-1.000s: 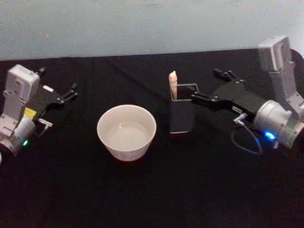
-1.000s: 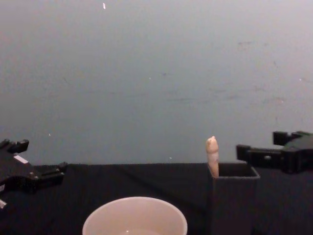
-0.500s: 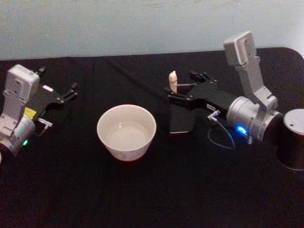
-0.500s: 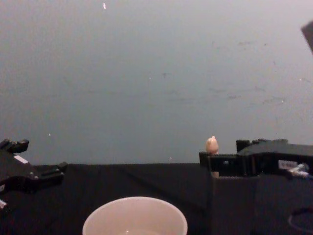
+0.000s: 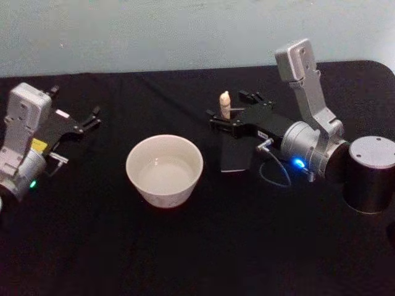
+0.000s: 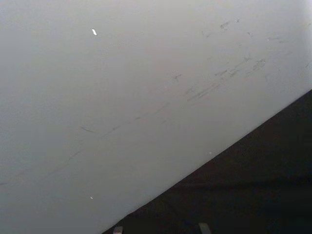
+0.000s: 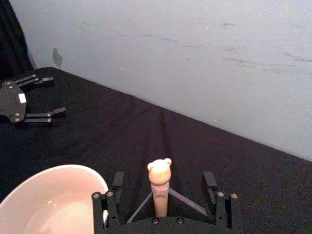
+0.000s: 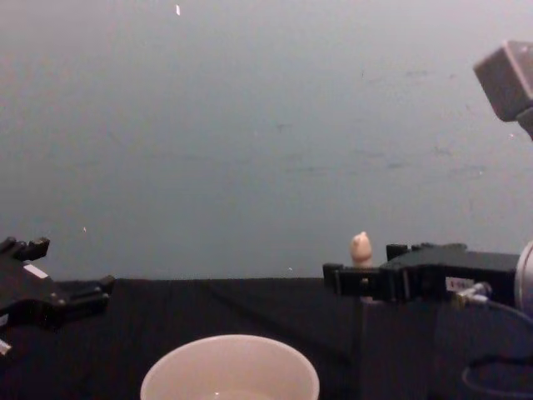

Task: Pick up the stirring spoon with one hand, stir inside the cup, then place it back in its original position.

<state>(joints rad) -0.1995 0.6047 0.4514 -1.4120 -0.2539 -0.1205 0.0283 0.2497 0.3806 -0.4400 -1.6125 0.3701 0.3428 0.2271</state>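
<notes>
Right of the cup (image 5: 164, 171), the spoon (image 5: 225, 105) stands in the holder (image 5: 235, 154), its handle between the right gripper's (image 5: 227, 108) spread jaws, unclasped; the left gripper (image 5: 95, 118) idles open at far left. Light, stiff and smooth, it likely wants a pinch just under the bear head. Its bowl and stem are hidden in the holder.

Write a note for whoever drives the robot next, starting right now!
Right gripper: jaws open, one on each side of the stirring spoon, not gripping yet.
Left gripper: jaws open, parked at the left side of the table.
Things: the spoon stands upright in the dark holder; the cup sits to the holder's left.
Done: the reach to the spoon.
To do: close on the handle, lift it out, stir in the cup, return it to the holder.
</notes>
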